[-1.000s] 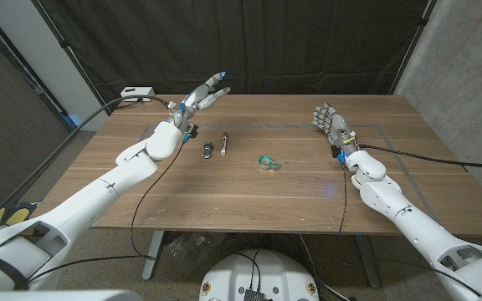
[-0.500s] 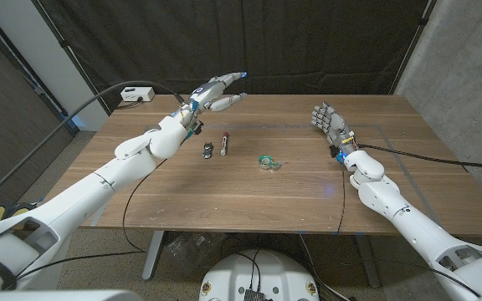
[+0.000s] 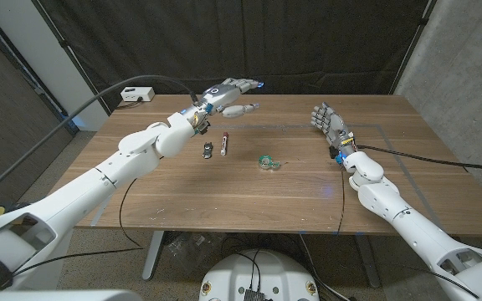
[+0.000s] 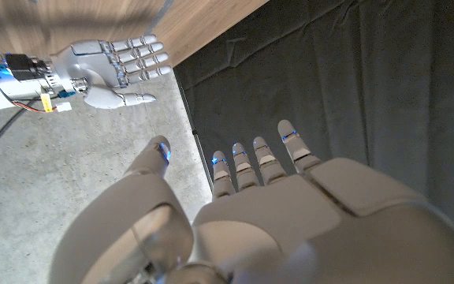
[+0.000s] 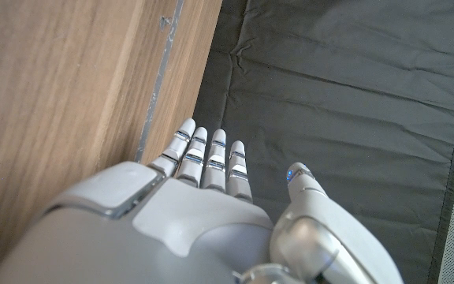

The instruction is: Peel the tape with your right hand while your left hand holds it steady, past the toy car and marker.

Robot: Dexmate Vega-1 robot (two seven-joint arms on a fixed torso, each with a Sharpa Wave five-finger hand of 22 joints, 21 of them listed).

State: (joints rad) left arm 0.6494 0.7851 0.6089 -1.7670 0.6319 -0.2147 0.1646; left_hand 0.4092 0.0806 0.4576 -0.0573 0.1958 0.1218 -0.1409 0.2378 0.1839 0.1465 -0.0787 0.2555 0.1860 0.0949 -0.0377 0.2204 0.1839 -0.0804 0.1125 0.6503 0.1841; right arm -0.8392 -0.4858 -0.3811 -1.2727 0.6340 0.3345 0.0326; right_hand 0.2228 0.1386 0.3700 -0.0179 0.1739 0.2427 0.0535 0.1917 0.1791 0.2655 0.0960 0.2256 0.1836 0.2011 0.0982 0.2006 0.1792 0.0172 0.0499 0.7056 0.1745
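A small green roll of tape lies on the wooden table near its middle. Left of it lie a white marker with a red tip and a small toy car, side by side. My left hand is raised above the table's far part, fingers spread, holding nothing; it hangs beyond the car and marker. My right hand stands at the right of the table, palm upright, fingers apart and empty, well right of the tape. The left wrist view shows my left hand and also the right hand.
A white box with a cable sits at the table's far left corner. Black cables run along both arms. A dark curtain hangs behind the table. A thin taped line marks the table's right part.
My left arm has swung to the right, carrying the open hand from above the car's left to a spot beyond the marker. The right hand, tape, car and marker have stayed put.
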